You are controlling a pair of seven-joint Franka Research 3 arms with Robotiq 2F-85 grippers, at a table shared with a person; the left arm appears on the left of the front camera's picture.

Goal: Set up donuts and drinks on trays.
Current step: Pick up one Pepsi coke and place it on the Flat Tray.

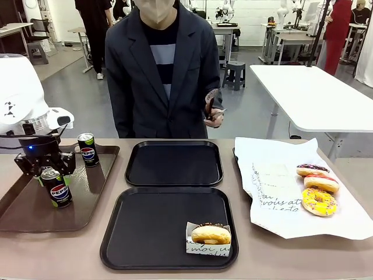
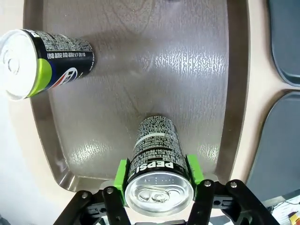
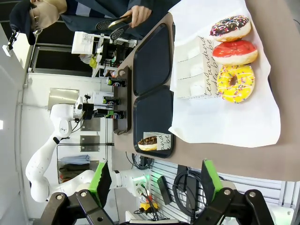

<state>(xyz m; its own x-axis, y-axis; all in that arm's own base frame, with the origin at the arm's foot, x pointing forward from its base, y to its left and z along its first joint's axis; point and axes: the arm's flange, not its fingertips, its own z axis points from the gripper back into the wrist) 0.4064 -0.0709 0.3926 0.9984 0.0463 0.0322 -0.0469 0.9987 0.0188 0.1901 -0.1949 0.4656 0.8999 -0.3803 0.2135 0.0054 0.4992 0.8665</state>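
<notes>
My left gripper (image 1: 45, 169) is shut on a Pepsi can (image 1: 56, 189) standing at the near left of the brown tray (image 1: 23, 211). In the left wrist view its green pads (image 2: 123, 176) press both sides of that can (image 2: 157, 159). A second can (image 1: 88, 149) stands upright at the tray's far end. The far black tray (image 1: 175, 164) is bare; the near black tray (image 1: 145, 227) holds one chocolate donut in a paper sleeve (image 1: 210, 235) at its near right corner. My right gripper (image 3: 154, 171) hangs open high above the table's right side.
On white paper (image 1: 280, 221) at the right lie three donuts: chocolate-sprinkled (image 1: 312, 170), pink (image 1: 321, 183) and yellow (image 1: 319, 202), beside empty printed sleeves (image 1: 274, 182). A person stands at the far edge holding tongs (image 1: 213, 112).
</notes>
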